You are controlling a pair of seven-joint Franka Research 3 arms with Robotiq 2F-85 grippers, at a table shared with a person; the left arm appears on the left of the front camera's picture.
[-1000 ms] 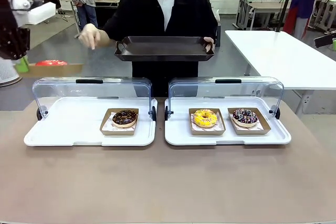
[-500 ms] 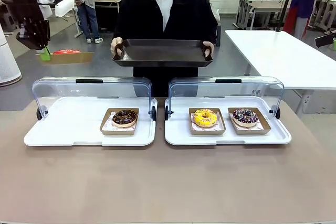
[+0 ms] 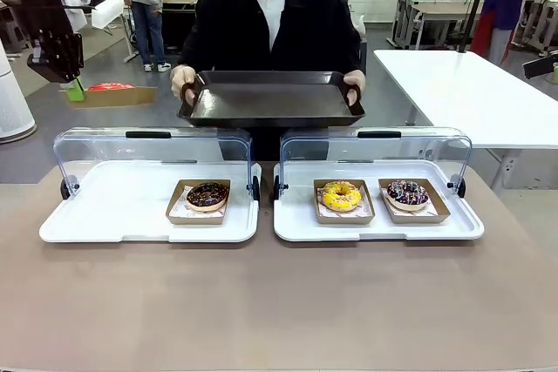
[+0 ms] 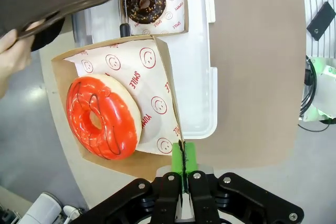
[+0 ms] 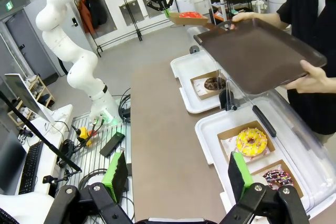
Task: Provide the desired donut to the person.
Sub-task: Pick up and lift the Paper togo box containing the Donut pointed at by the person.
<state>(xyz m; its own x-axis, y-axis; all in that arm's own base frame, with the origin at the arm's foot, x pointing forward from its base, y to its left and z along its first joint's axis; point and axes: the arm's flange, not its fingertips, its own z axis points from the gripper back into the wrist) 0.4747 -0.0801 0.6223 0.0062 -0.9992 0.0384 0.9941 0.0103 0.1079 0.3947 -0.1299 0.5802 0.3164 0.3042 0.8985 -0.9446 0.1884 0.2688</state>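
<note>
My left gripper (image 3: pixel 74 86) is high at the far left, shut on the edge of a brown paper tray (image 3: pixel 118 95) that carries a red glazed donut (image 3: pixel 110 87). In the left wrist view the green pads (image 4: pixel 190 153) pinch the paper tray's rim (image 4: pixel 170 103), and the red donut (image 4: pixel 102 118) lies flat in it. The person (image 3: pixel 266 15) stands behind the table, both hands holding out an empty dark serving tray (image 3: pixel 270 102) right of the donut. My right gripper (image 5: pixel 177 177) is open and empty, high over the table's right end.
Two white display trays (image 3: pixel 131 215) (image 3: pixel 453 228) with raised clear lids sit on the brown table. The left one holds a chocolate donut (image 3: pixel 207 195); the right one holds a yellow donut (image 3: pixel 341 195) and a dark sprinkled donut (image 3: pixel 407 192). A white table (image 3: pixel 471 93) stands at the far right.
My left arm swung right with the red donut, then held still. The person put the second hand on the dark tray and brought it lower and closer.
</note>
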